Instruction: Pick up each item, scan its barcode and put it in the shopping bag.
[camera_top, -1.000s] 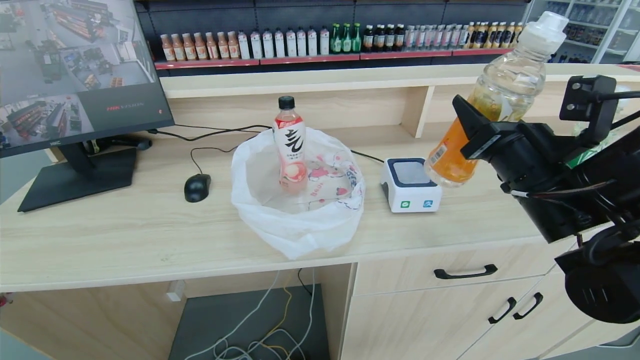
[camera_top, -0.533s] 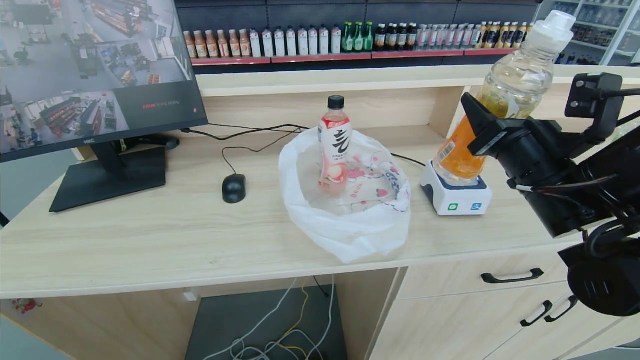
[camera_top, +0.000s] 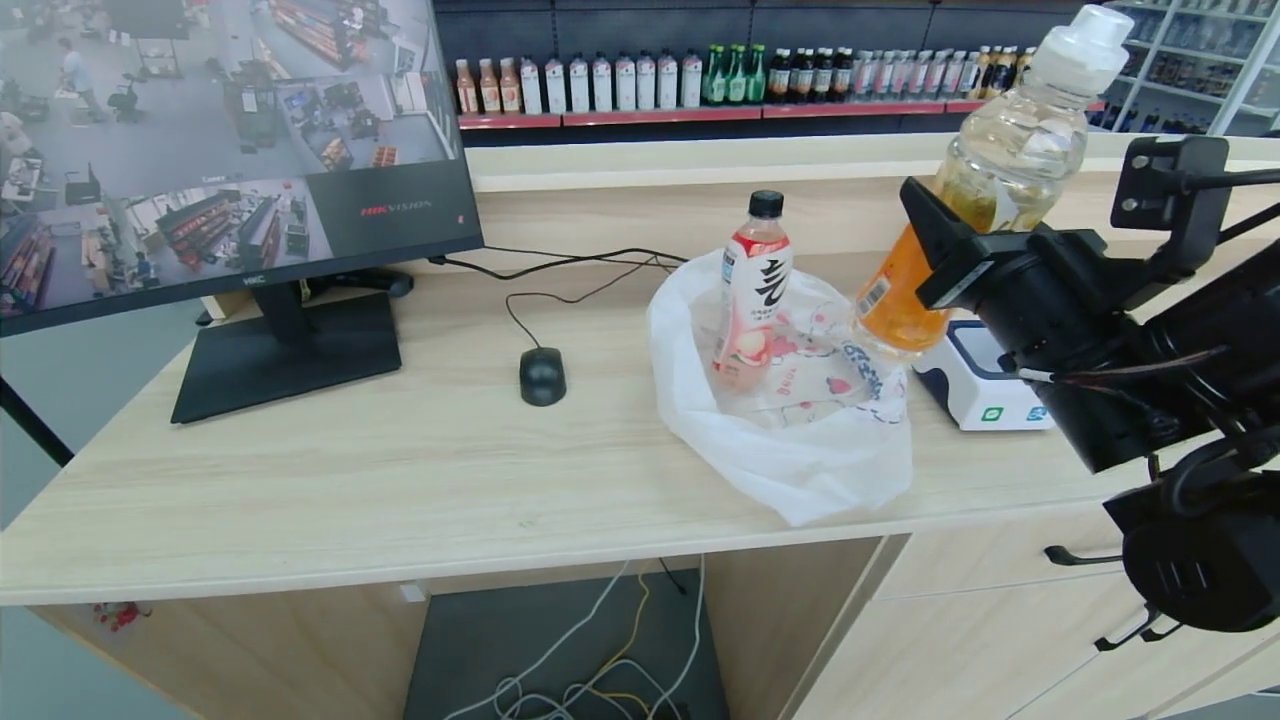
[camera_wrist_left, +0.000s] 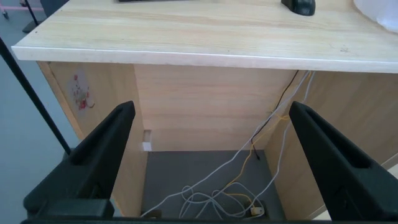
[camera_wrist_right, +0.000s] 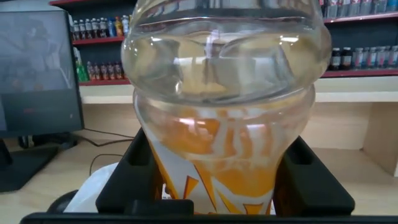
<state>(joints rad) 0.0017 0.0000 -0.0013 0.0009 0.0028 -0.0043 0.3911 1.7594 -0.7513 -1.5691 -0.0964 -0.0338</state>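
Fingers (camera_top: 960, 260) of the right gripper (camera_top: 930, 255) are clamped on an orange drink bottle (camera_top: 1005, 160), pinching its lower half so that the white cap leans up and away from the counter (camera_top: 400, 470). In the right wrist view the two black fingers sit tight against either side of the bottle's body. The bottle's base hangs in the air over the right rim of the white shopping bag (camera_top: 790, 450), between the bag and the small white scanner (camera_top: 985, 385) that sits just beside it.

Half a second ago the base was right above the scanner's top window; it has since shifted off the scanner and towards the bag. The whole head view has also swung, so the monitor (camera_top: 230, 140), the mouse (camera_top: 542, 376) and the bag sit further right in the picture, which is the camera turning and not the things moving.

A pink drink bottle (camera_top: 750, 290) stands upright inside the bag, as it did a second ago.

The left gripper (camera_wrist_left: 211, 162) hangs low in front of the counter, below its front edge, with its fingers (camera_wrist_left: 99, 155) spread wide and nothing between them.
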